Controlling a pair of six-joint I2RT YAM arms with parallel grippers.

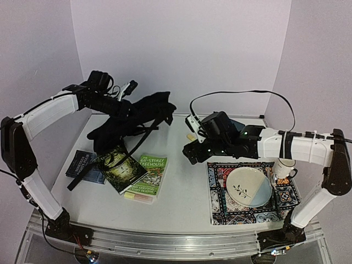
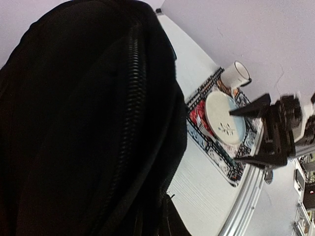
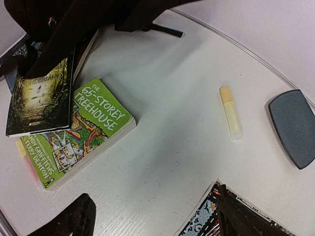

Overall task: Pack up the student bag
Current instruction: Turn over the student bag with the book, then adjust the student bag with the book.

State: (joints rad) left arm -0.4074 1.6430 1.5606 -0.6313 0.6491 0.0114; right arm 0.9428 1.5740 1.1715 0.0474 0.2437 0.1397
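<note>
The student bag point(image 1: 137, 113) is a soft black backpack held up by my left gripper above the back left of the table, with its straps trailing over the books. It fills the left wrist view point(image 2: 88, 123), zipper showing, and it shows in the top corner of the right wrist view point(image 3: 74, 19). My left gripper point(image 1: 122, 102) is holding the bag's upper fabric and its fingers are hidden. My right gripper point(image 1: 190, 153) hangs open over bare table mid-right point(image 3: 152, 196) with nothing between its fingers, and the left wrist view also catches it point(image 2: 248, 133).
A green Treehouse book point(image 3: 74, 132), a dark Wonderland book point(image 3: 42, 93) and a dark blue book point(image 1: 82, 165) lie front left, partly under the straps. A yellow highlighter point(image 3: 230, 113) lies mid-table. A patterned placemat point(image 1: 220, 209) at right carries a plate point(image 1: 248, 186) and a mug point(image 1: 283, 168).
</note>
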